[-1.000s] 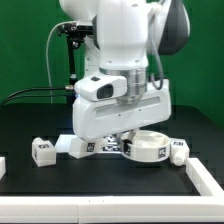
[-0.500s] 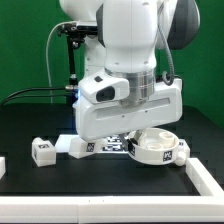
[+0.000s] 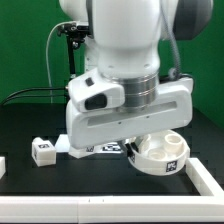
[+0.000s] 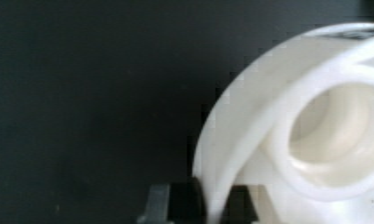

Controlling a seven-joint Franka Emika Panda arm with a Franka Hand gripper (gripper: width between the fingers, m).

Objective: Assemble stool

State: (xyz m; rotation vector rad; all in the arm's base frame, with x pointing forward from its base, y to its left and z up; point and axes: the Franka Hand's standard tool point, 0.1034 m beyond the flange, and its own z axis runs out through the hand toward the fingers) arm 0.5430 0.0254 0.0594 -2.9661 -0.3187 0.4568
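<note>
Gripper [image 4: 209,206] is pinching the seat [image 3: 160,153] by its rim. The bulky arm [image 3: 125,60] blocks much of the counter [image 3: 30,118], and a loose leg [image 3: 42,152] sits well apart at the exterior view's left.

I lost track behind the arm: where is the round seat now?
The round seat is low on the exterior view's right, under the arm, its rim between the fingers of the gripper; a small tagged leg lies apart toward that view's left.
</note>
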